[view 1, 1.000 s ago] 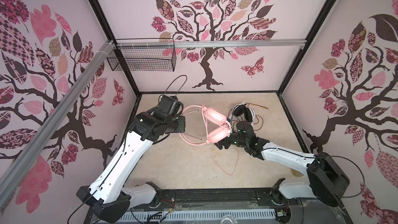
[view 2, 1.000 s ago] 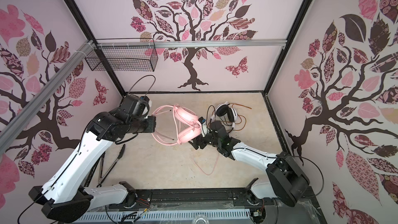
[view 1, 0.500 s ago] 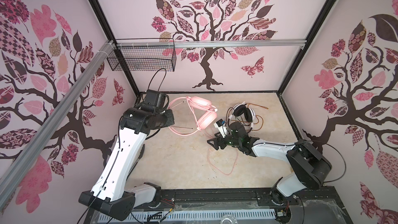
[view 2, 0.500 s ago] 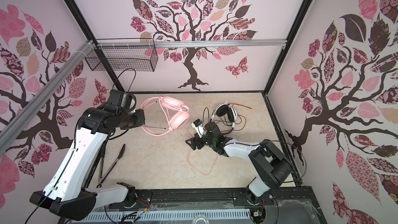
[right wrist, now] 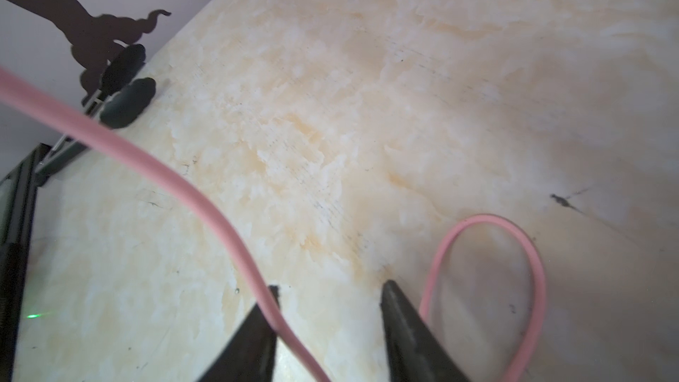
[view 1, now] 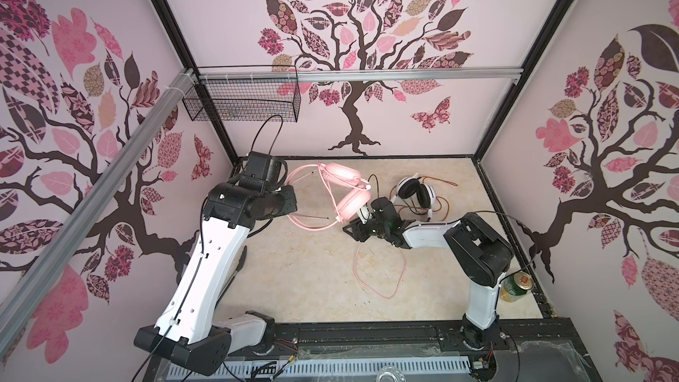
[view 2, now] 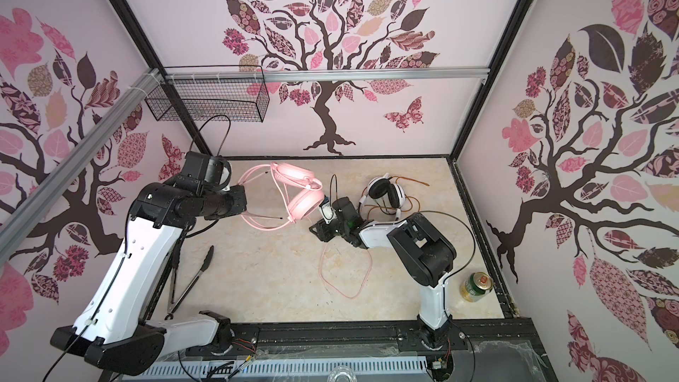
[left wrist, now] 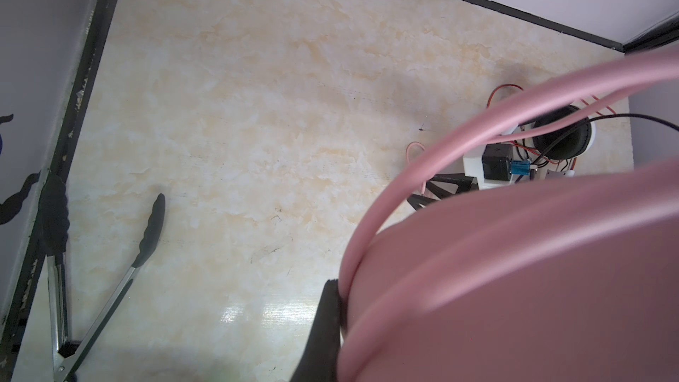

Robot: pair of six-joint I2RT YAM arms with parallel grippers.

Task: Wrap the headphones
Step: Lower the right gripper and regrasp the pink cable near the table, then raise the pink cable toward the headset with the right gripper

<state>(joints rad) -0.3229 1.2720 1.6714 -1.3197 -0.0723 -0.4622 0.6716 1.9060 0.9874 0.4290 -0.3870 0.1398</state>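
Mid-frame in a top view, the right end effector (view 1: 352, 231), jaws part-open, straddles the pink cable (right wrist: 147, 159), which trails toward the frame's bottom. The left end effector (view 1: 292, 202) clamps the pink headphones (view 1: 352, 202).

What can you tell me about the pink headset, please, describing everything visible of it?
The pink headset is all pale pink, seemingly plastic, with two padded earcups joined by thin double headband hoops. The left end effector is shut on the headband, apparently holding it above the table. Its pink cable trails down, passes between the open fingers of the right end effector, and loops loosely on the table.
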